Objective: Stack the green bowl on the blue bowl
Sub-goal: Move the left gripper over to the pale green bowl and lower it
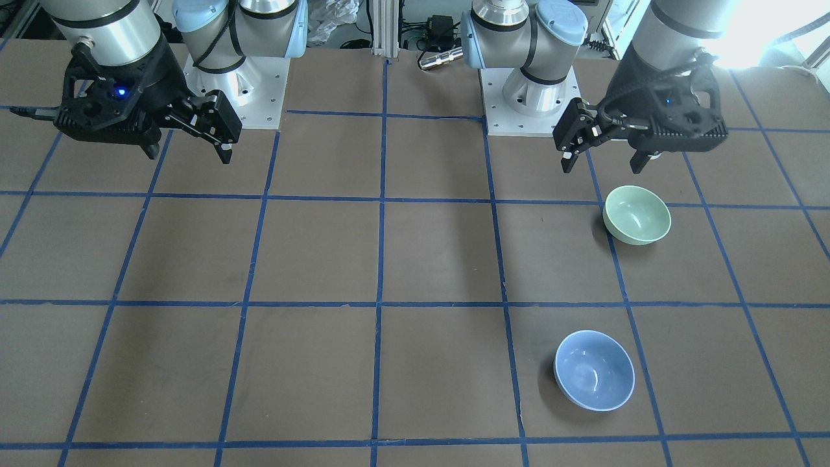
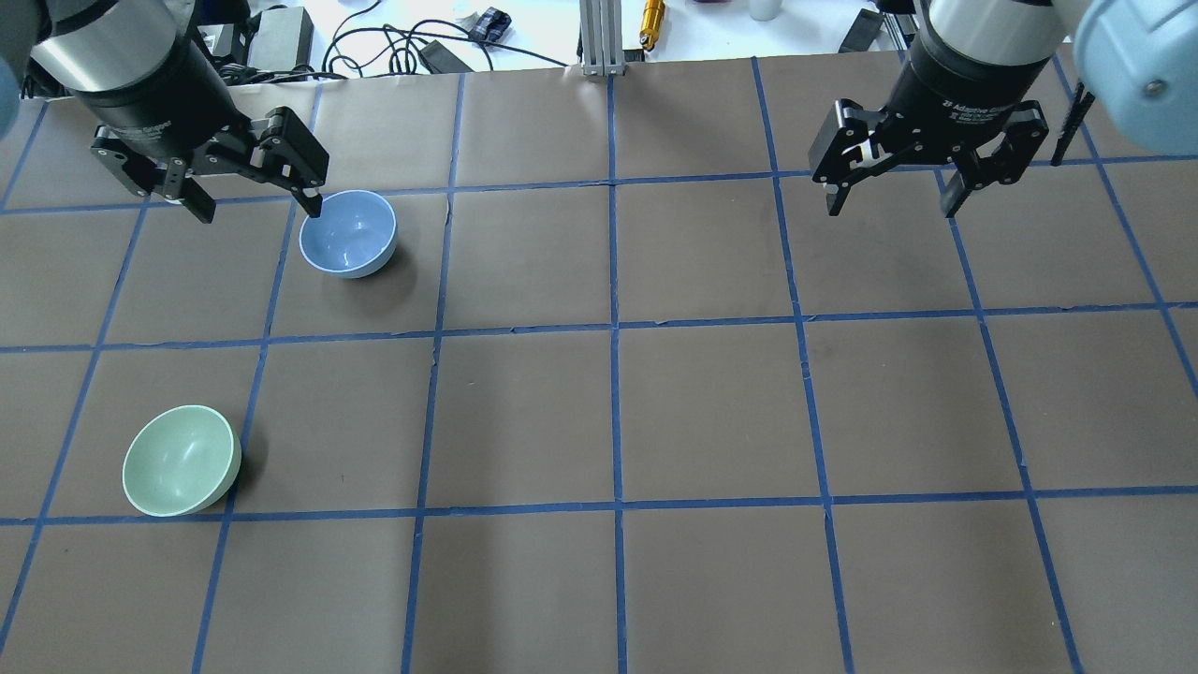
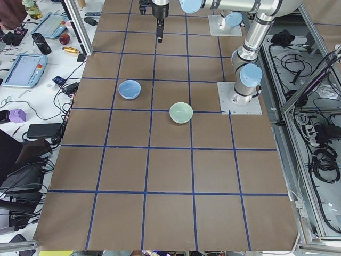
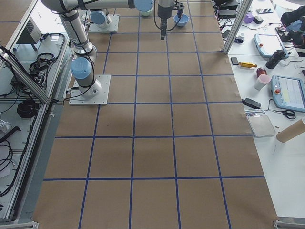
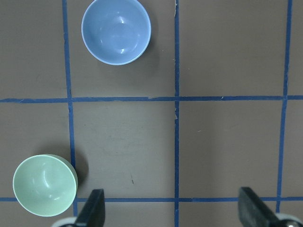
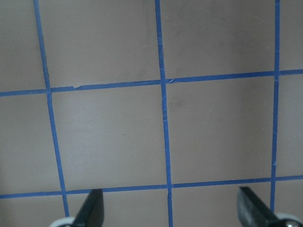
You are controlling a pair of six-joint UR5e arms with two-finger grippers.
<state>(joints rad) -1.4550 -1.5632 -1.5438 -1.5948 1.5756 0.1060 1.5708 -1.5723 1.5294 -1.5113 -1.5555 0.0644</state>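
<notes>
The green bowl (image 2: 181, 461) sits upright on the brown table on my left side, close to my base; it also shows in the front view (image 1: 637, 214) and in the left wrist view (image 5: 44, 185). The blue bowl (image 2: 348, 234) sits upright about one grid square farther out, also shown in the front view (image 1: 594, 370) and the left wrist view (image 5: 116, 30). The bowls are apart. My left gripper (image 1: 603, 165) is open and empty, high above the table near the green bowl. My right gripper (image 1: 188, 155) is open and empty, high over the table's other side.
The table (image 2: 711, 402) is brown paper with a blue tape grid. Both arm bases (image 1: 532, 97) stand at its robot-side edge. Cables and small devices (image 2: 412, 37) lie beyond the far edge. The right wrist view shows only bare grid squares (image 6: 109, 137).
</notes>
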